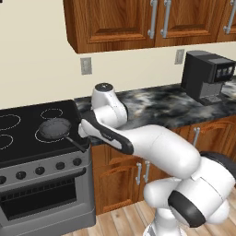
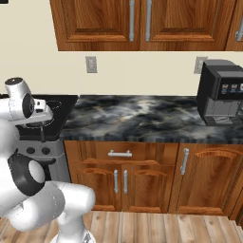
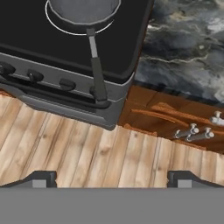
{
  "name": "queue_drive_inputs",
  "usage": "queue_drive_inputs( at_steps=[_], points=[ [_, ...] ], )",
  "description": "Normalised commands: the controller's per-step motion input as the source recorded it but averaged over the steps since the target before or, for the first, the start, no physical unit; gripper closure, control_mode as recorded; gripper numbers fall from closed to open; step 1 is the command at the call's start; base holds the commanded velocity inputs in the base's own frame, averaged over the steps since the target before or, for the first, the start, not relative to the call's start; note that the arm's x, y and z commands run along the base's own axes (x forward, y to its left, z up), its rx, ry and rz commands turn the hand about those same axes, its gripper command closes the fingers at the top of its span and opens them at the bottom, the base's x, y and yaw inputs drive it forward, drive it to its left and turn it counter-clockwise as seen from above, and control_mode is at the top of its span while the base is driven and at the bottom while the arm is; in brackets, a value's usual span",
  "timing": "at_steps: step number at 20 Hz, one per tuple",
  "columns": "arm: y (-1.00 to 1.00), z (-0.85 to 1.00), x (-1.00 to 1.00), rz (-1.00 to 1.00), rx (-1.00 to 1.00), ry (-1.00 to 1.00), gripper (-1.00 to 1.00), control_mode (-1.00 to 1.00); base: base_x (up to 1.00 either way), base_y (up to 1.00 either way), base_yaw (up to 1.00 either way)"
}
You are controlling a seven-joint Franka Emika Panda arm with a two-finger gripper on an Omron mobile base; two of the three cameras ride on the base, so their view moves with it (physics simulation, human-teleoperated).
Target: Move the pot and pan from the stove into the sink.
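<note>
Wooden floor (image 3: 87,148) lies beneath the released pincer (image 3: 111,179), fingertips wide apart and empty. Ahead sits the pan (image 3: 83,11) on the stove (image 3: 39,48), its long handle (image 3: 97,70) overhanging the front edge toward the pincer, likely the easiest grasp.

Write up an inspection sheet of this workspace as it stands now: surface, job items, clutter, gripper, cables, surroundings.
Surface: marbled black-grey counter beside the black glass stove; wood plank floor below.
Job's things: the pan sits on the stove's front right burner ring, with its long handle reaching out over the front edge above the knobs. Pot and sink: nothing seen.
Clutter: a black coffee machine stands on the counter at the right end.
Gripper: the fingertips stand wide apart in the hand view, with nothing between them, in front of the stove and clear of the pan.
Cables: nothing seen.
Surroundings: wooden wall cabinets above, base cabinets with metal handles, two wall outlets.
</note>
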Motion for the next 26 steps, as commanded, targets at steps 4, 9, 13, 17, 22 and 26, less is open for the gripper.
queue_drive_inputs(
  at_steps=[4, 9, 13, 17, 22, 26],
  points=[
    [0.46, -0.07, 0.18, 0.02, -0.01, -0.04, -1.0, -1.0, 0.0, 0.0, 0.0],
    [0.32, -0.04, 0.02, 0.0, 0.0, 0.0, -1.0, -1.0, 0.0, 0.0, 0.0],
    [0.1, -0.08, -0.01, 0.01, -0.02, 0.04, -1.0, -1.0, 0.0, 0.0, 0.0],
    [0.0, -0.15, 0.01, 0.03, 0.0, 0.01, -1.0, -1.0, 0.0, 0.0, 0.0],
    [-0.02, -0.32, 0.13, 0.17, 0.0, 0.0, -1.0, -1.0, 0.0, 0.0, 0.0],
    [0.0, -0.39, 0.17, 0.22, 0.0, 0.0, -1.0, -1.0, 0.0, 0.0, 0.0]
  ],
)
